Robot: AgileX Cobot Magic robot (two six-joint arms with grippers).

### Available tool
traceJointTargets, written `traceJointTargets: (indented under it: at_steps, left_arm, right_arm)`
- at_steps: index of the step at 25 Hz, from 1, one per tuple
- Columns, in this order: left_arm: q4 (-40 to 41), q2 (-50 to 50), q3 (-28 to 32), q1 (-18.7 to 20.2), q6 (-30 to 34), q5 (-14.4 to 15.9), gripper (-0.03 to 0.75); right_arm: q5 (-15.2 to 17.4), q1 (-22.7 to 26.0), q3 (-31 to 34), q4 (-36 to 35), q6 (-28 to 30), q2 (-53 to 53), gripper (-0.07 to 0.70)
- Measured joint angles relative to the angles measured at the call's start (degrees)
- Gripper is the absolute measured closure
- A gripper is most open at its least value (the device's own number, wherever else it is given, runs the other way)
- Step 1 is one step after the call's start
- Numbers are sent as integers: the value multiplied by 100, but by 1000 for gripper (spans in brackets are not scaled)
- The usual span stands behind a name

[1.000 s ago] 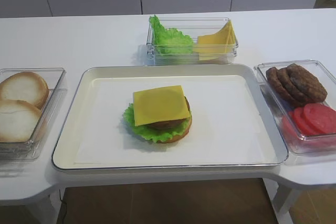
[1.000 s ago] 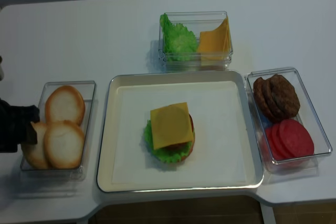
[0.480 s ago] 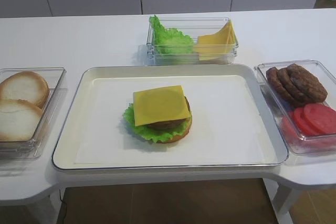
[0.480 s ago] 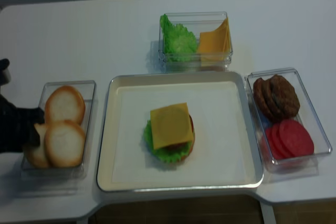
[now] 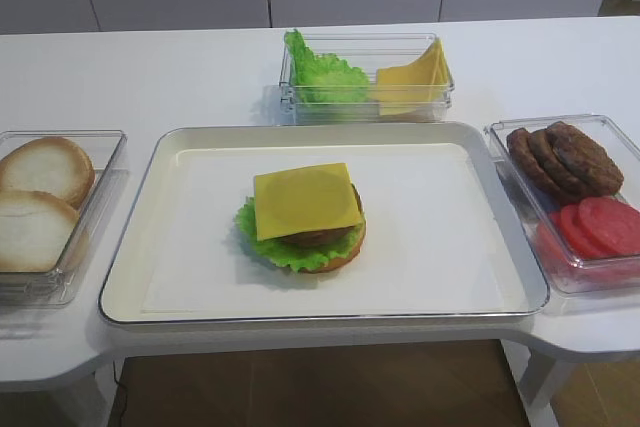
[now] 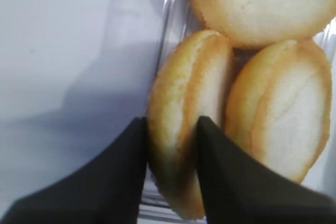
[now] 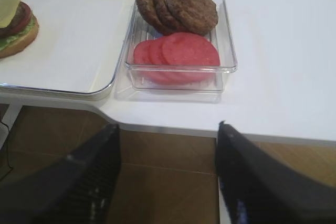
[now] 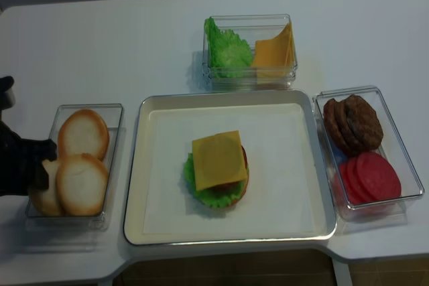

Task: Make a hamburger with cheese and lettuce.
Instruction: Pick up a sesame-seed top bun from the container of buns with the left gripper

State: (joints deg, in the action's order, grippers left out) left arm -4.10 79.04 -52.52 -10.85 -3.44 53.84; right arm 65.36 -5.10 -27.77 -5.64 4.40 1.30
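Left gripper [image 6: 170, 145] clamped on a pale bun half [image 6: 186, 124] standing on edge in the clear box [image 8: 114, 115] at frame left. Right gripper [image 7: 168, 171] hung open, lower right, off the table. Hamburger [image 5: 305, 217] sat mid-tray [image 5: 450, 287], cheese [image 5: 305, 199] topmost, lettuce [image 5: 262, 237] frilling beneath.

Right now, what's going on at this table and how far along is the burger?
The left gripper is down in the clear bun container, its fingers on either side of one bun half standing on edge. On the tray sits the hamburger: bottom bun, lettuce, patty, cheese on top, no top bun yet. The right gripper is open, off the table's edge by the container of patties and red slices.
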Motion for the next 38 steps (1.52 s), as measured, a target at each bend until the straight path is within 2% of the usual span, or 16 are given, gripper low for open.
traceJointTargets:
  at_steps: [6,24,33,38]
  left_arm:
    - [47,0,0,0,0,0,529]
    - [410,-673,-9,0,0,52,535]
    - [1047,-1436,-9,42,-219,406,540]
    - [1351,-1911,-9,407,-269,645,540]
  right_arm:
    - [0,0,0,0,0,0,186]
    - [0,0,0,0,12,0,186]
    - [0,0,0,0,12,0,186]
    - [0,0,0,0,12,0,186]
